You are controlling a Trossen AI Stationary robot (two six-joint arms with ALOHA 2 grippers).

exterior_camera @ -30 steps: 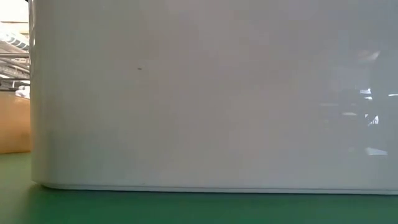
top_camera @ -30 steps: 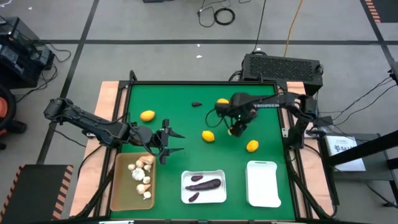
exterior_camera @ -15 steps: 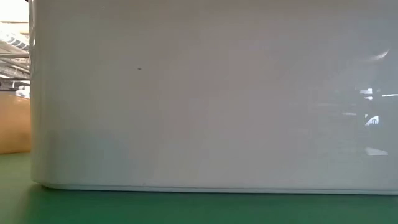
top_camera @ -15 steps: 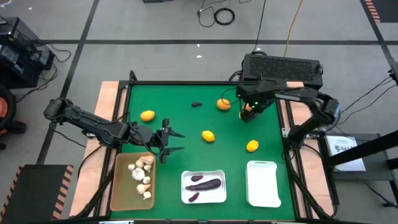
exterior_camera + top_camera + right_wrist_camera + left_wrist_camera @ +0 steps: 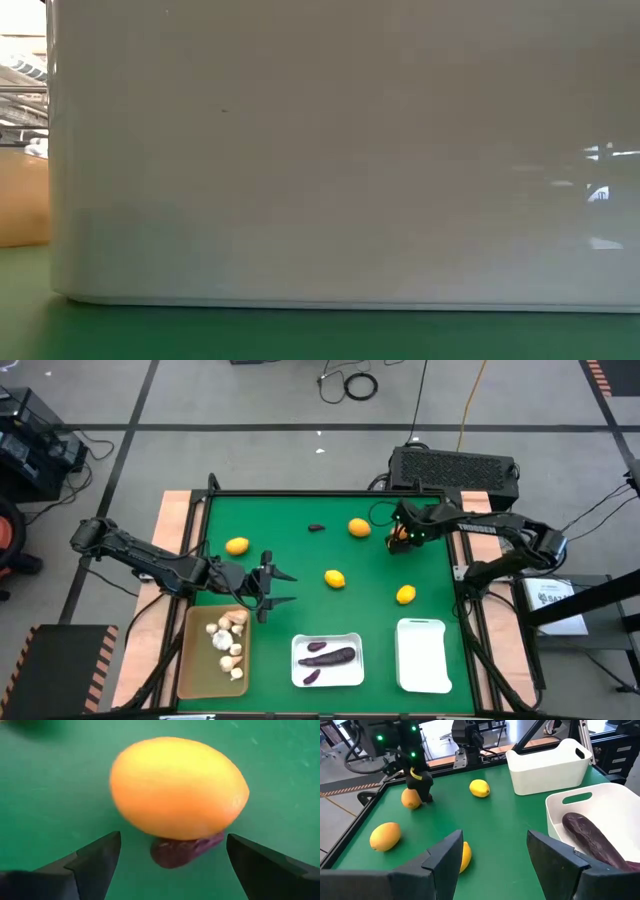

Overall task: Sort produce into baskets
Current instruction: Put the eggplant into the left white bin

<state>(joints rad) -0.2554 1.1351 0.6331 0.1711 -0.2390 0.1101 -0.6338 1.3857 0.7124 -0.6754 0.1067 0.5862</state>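
Note:
My right gripper (image 5: 400,540) stands open near the table's far right. It points down just right of a round orange fruit (image 5: 359,528), which fills the right wrist view (image 5: 177,787) ahead of the open fingers. A dark purple piece (image 5: 316,528) lies between the fingers. Yellow fruits lie at the left (image 5: 237,546), the middle (image 5: 335,579) and the right (image 5: 405,595). My left gripper (image 5: 283,588) waits open above the table, just past the tan basket's far right corner; that basket holds whitish bulbs. The middle white basket (image 5: 327,660) holds purple pieces (image 5: 590,840).
An empty white basket (image 5: 423,655) stands at the near right. A black box (image 5: 455,468) sits beyond the far right corner. A raised frame edges the green table (image 5: 300,550). A white basket wall (image 5: 300,150) fills the low view.
My right gripper has gone from the table's middle toward the far edge and a little to the right, tipping downward, and now stands beside the orange fruit. The fruits lie where they were.

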